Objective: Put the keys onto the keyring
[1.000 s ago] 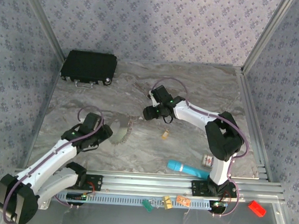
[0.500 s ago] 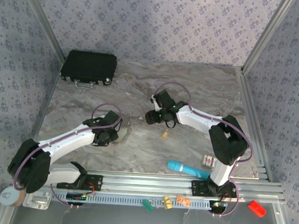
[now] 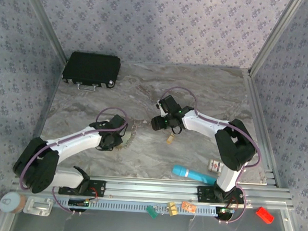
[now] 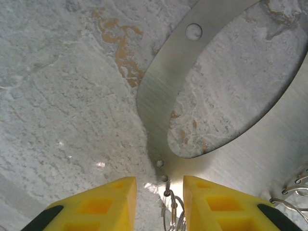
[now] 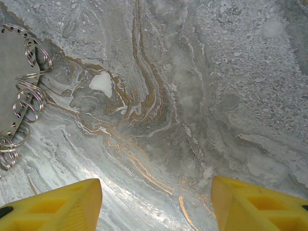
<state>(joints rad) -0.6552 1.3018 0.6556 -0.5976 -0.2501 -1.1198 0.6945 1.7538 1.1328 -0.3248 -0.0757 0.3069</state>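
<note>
From above, we see the keyring mid-table, the left gripper at its left edge, the right gripper just to its right, and a yellow-headed key beyond that. Left wrist now: jaws narrow, one wire loop of the keyring between them — pinched or not, we can't tell. Right wrist: jaws wide over the table — the keyring's coils lie to the left.

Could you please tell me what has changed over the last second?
The left gripper reached right to the edge of the keyring, its jaws narrowing around a small ring there. The right gripper shifted slightly right. The key, turquoise cylinder and black case stayed put.
</note>
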